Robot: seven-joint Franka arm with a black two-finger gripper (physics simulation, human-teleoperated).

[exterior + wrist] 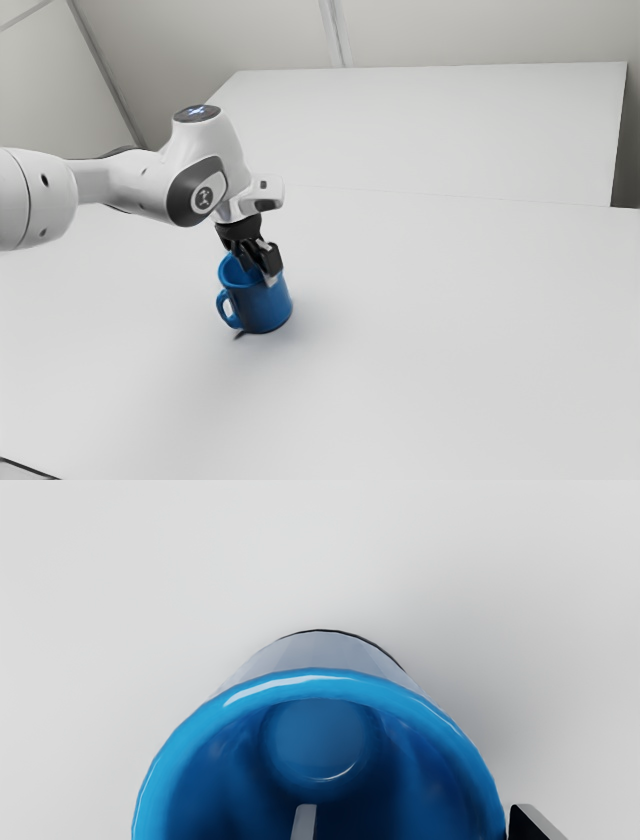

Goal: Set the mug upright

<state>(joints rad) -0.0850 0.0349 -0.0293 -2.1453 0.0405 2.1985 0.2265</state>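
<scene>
The mug (262, 308) stands mouth up, the claw (412, 822) spread astride its rim (475, 775). Probably it is stiff and rather slippery; the rim seems good for holding.

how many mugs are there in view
1. The blue mug is at the tool, with one finger inside its mouth and the other outside. Another could be hidden behind the arm.
</scene>
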